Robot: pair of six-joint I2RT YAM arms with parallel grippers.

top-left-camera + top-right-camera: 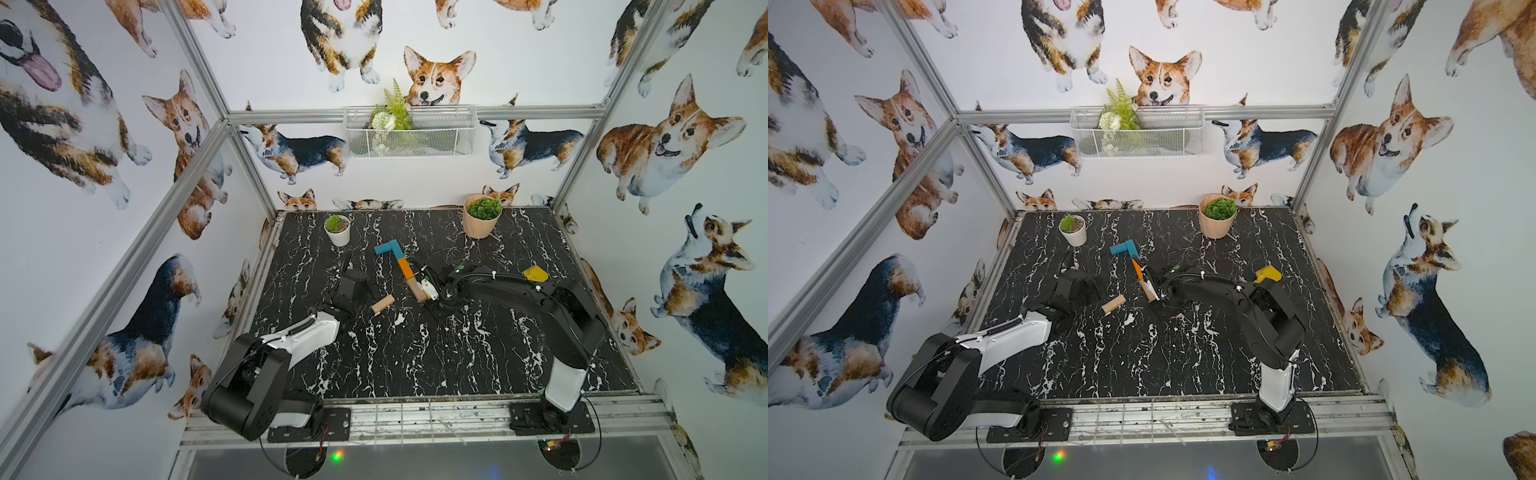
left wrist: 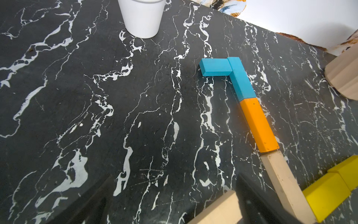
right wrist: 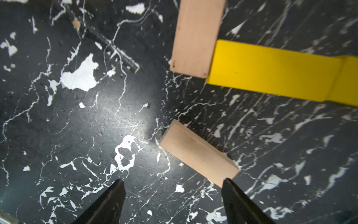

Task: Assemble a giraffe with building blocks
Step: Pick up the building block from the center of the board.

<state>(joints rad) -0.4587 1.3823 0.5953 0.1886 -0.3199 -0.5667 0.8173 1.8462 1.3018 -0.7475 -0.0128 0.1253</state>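
Note:
The giraffe lies flat on the table: teal head (image 1: 383,248), teal neck (image 2: 242,79), orange bar (image 1: 405,268), tan bar (image 2: 284,186), then two yellow body bars (image 3: 271,71). In the right wrist view a tan block (image 3: 199,153) lies tilted below the yellow body. One end of it is beside a fingertip (image 3: 227,186) of my open right gripper (image 3: 172,186), which holds nothing. Another loose tan block (image 1: 382,306) lies just right of my left gripper (image 1: 368,293). In the left wrist view that block (image 2: 219,209) sits inside the wide-open jaws, close to one finger (image 2: 249,195).
A small white plant pot (image 1: 337,230) stands at the back left and a larger tan plant pot (image 1: 480,218) at the back right. A flat yellow piece (image 1: 535,273) shows behind the right arm (image 1: 519,291). A wire basket (image 1: 409,131) hangs on the back wall.

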